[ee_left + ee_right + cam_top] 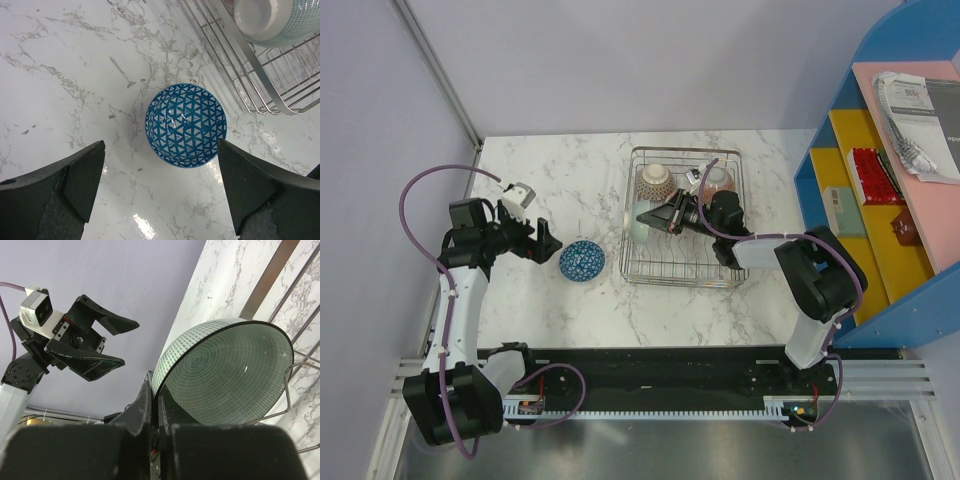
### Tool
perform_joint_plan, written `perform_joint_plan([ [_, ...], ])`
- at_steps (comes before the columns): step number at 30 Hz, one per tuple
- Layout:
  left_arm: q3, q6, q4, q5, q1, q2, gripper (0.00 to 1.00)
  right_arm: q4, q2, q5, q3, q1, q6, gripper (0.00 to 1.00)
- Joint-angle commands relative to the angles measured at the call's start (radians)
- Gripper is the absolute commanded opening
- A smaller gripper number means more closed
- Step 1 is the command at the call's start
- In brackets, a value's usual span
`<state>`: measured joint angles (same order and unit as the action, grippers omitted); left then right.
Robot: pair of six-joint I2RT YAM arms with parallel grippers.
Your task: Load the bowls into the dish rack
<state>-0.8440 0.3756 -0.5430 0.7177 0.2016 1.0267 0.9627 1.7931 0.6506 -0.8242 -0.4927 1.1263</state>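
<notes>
A blue triangle-patterned bowl (582,260) stands upright on the marble table, left of the dish rack (685,277). My left gripper (546,244) is open just left of it. In the left wrist view the bowl (186,125) lies ahead of the open gripper (160,185), apart from both fingers. My right gripper (657,217) is shut on the rim of a green-patterned bowl (225,375), held on edge at the rack's left side (638,226). Two more bowls, one grey-brown (656,180) and one orange-red (717,180), stand at the rack's back.
A blue shelf unit (820,170) with yellow and pink shelves stands close to the right of the rack. A wall runs along the table's left and back. The rack's corner (260,80) is near the blue bowl.
</notes>
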Motion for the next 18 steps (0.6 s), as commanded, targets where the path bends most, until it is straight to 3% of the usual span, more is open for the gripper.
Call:
perform_joint_plan([
  [1, -0.001, 0.026, 0.026, 0.037, 0.007, -0.022, 1.00, -0.039, -0.014, -0.065, 0.017, 0.013, -0.045, 0.10],
  [6, -0.003, 0.028, 0.025, 0.039, 0.009, -0.022, 1.00, -0.059, -0.009, -0.066, 0.019, 0.013, -0.043, 0.26],
  [11, -0.003, 0.028, 0.023, 0.040, 0.009, -0.020, 1.00, -0.091, -0.014, -0.071, 0.022, 0.013, -0.056, 0.28],
  [18, -0.006, 0.029, 0.020, 0.040, 0.009, -0.024, 1.00, -0.171, -0.027, -0.062, 0.000, 0.013, -0.097, 0.44],
])
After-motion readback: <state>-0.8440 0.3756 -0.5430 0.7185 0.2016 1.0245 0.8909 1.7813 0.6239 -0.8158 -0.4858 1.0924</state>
